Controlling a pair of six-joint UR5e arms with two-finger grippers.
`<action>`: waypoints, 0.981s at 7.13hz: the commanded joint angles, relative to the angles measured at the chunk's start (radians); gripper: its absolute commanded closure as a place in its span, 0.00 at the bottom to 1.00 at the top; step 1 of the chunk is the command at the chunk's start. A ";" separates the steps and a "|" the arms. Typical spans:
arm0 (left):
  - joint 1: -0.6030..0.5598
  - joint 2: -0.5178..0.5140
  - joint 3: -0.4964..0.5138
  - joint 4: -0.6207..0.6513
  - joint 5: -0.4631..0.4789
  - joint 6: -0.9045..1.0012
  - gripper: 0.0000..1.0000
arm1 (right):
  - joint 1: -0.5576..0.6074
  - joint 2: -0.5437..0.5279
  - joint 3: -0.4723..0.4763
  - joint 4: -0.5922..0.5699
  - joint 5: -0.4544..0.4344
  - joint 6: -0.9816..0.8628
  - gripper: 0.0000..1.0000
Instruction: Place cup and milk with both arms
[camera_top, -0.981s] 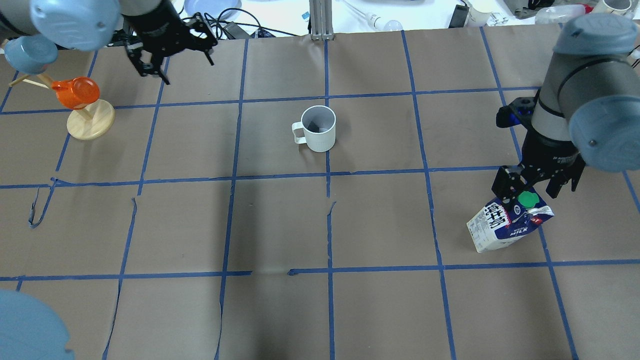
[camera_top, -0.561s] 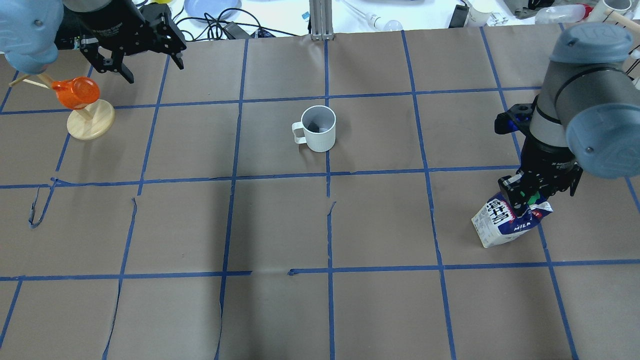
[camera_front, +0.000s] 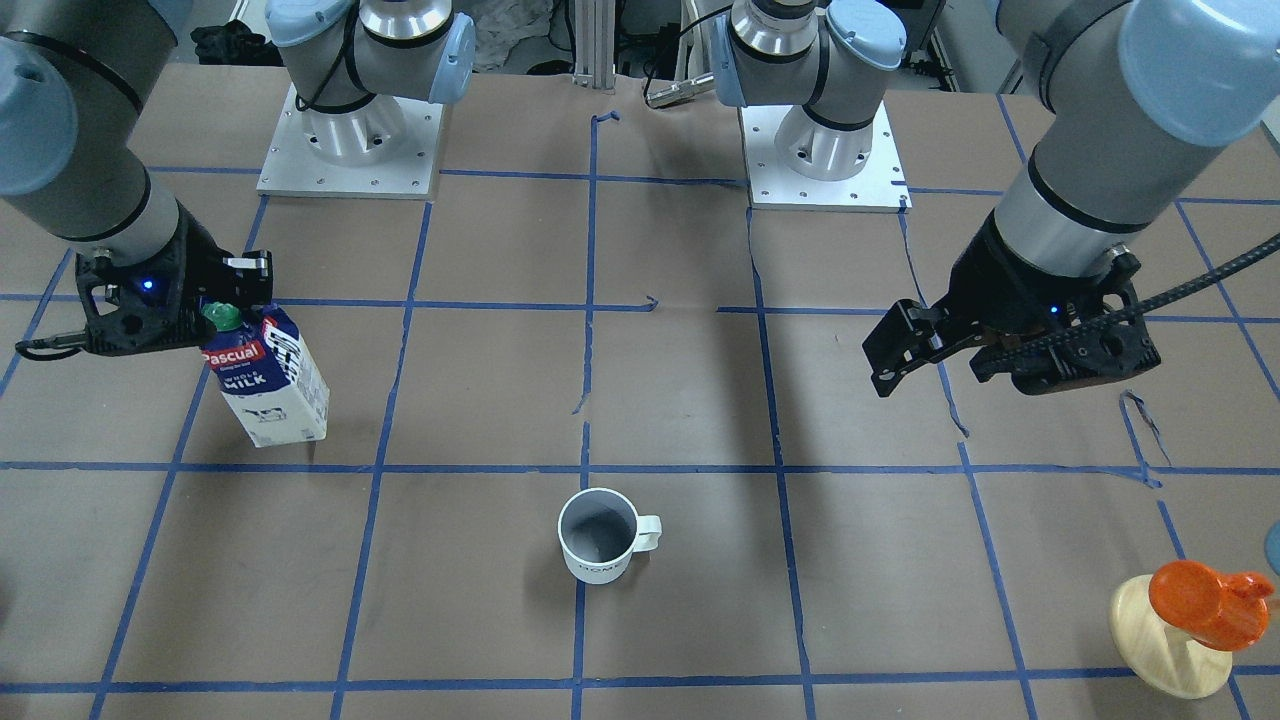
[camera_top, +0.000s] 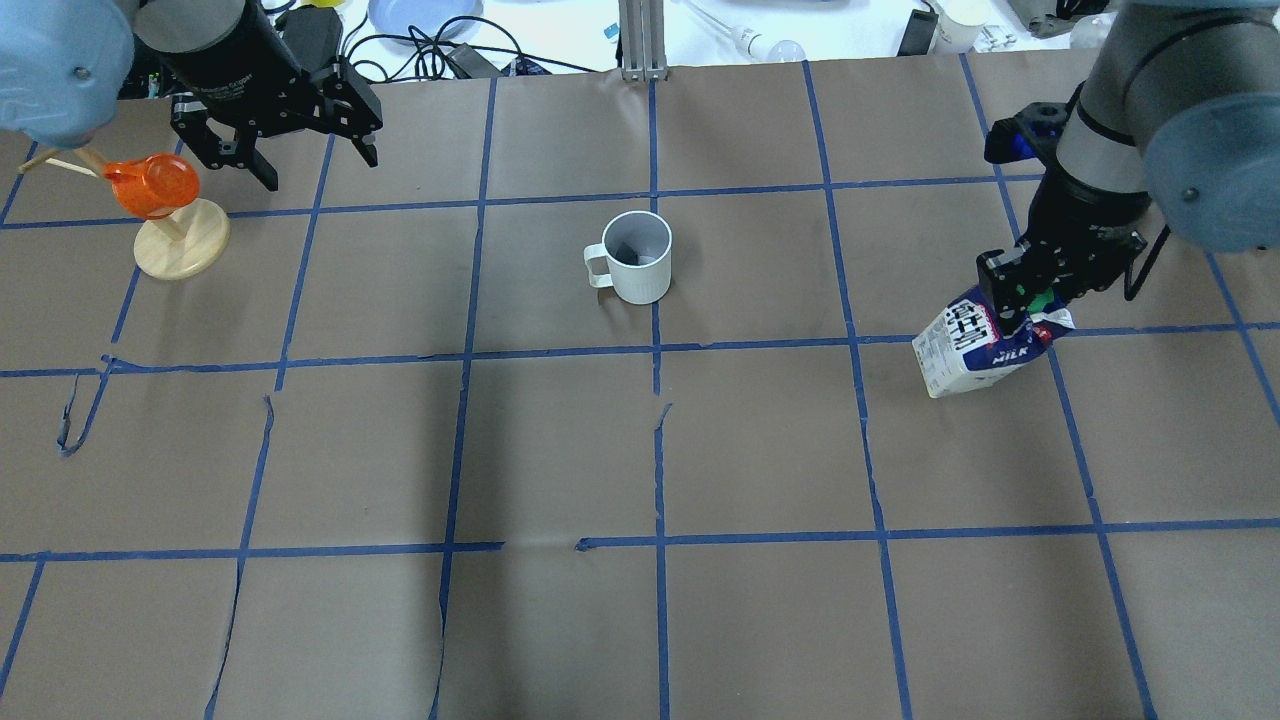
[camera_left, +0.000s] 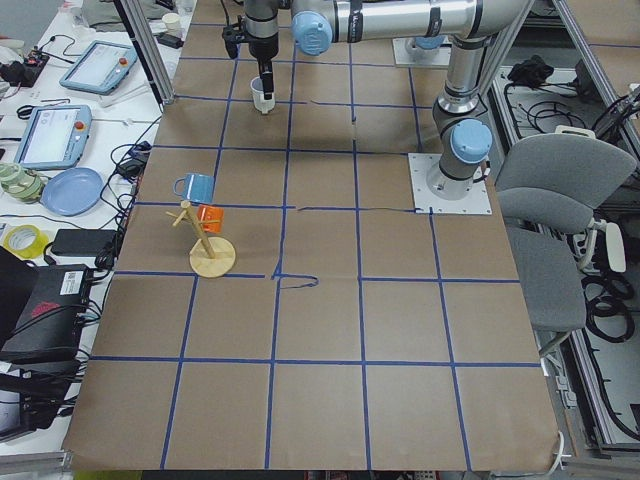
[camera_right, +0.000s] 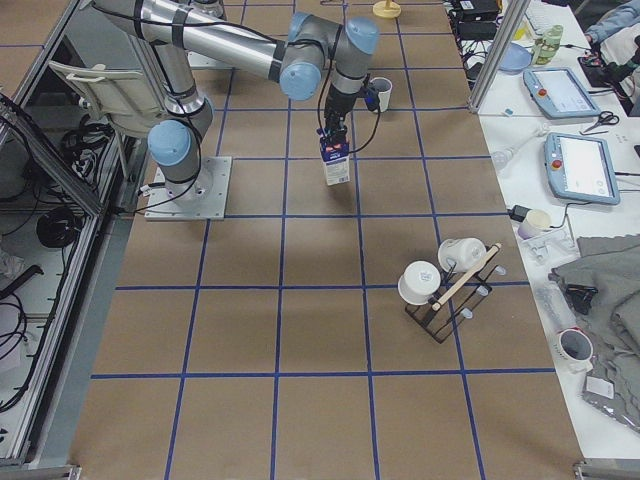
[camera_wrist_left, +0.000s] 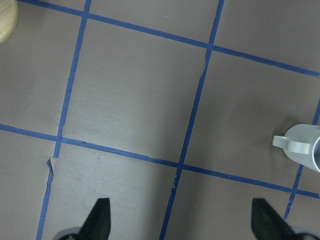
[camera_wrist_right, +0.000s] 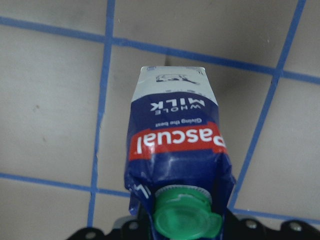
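Observation:
The cup (camera_top: 638, 258) stands upright mid-table, handle toward my left side; it also shows in the front view (camera_front: 598, 535) and at the right edge of the left wrist view (camera_wrist_left: 302, 147). My right gripper (camera_top: 1035, 300) is shut on the gabled top of the milk (camera_top: 968, 348), beside its green cap (camera_wrist_right: 186, 220). The carton hangs tilted, low over the table (camera_front: 268, 375). My left gripper (camera_top: 320, 168) is open and empty at the far left, well away from the cup. Its fingertips (camera_wrist_left: 100, 220) frame bare paper.
A wooden mug tree (camera_top: 180, 245) with an orange cup (camera_top: 150, 185) stands close to my left gripper. A second rack with white cups (camera_right: 445, 280) stands on the table toward the right end. Cables and a blue plate (camera_top: 420, 15) lie past the table's far edge.
My right gripper has shut on the carton's top and carried it toward the far side of the table. My left gripper has moved left toward the mug tree, still open.

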 joint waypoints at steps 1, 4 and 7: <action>0.009 -0.001 -0.006 0.000 0.000 0.019 0.00 | 0.143 0.186 -0.239 -0.029 0.021 0.154 0.87; 0.011 -0.002 -0.020 0.006 0.012 0.021 0.00 | 0.288 0.298 -0.326 -0.038 0.063 0.430 0.85; 0.005 0.016 -0.046 -0.007 0.011 0.016 0.00 | 0.403 0.333 -0.323 -0.077 0.094 0.619 0.85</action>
